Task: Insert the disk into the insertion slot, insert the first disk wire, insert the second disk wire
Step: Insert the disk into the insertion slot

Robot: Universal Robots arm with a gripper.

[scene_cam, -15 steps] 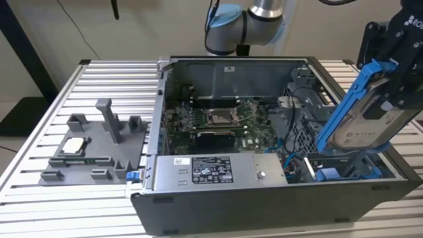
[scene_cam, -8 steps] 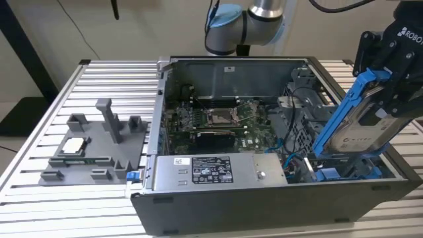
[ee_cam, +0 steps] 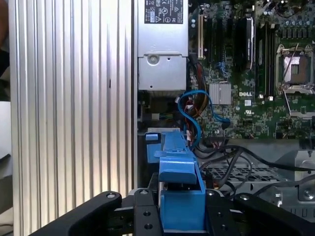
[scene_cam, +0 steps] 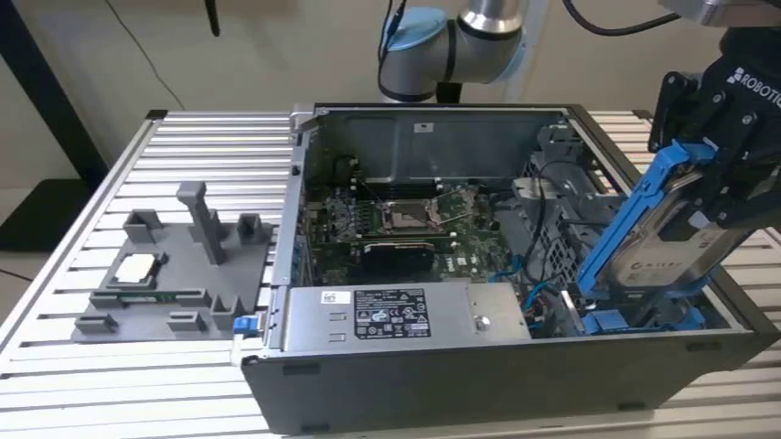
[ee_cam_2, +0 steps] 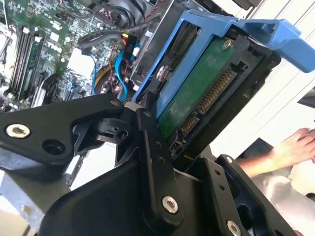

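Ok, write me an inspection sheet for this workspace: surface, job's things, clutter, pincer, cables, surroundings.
Surface: ribbed metal table carrying an open PC case.
Job's things: disk in its blue carrier, tilted steeply, with its lower end down by the slot at the case's corner on the exterior view's right; not seated flat.
Clutter: grey tray with small parts on the table, at the exterior view's left.
Pincer: pincer shut on the disk's carrier.
Cables: blue wires and black ones lie loose inside the case; none is seen plugged into the disk.
Surroundings: a person's hand off to the side in the second wrist view.
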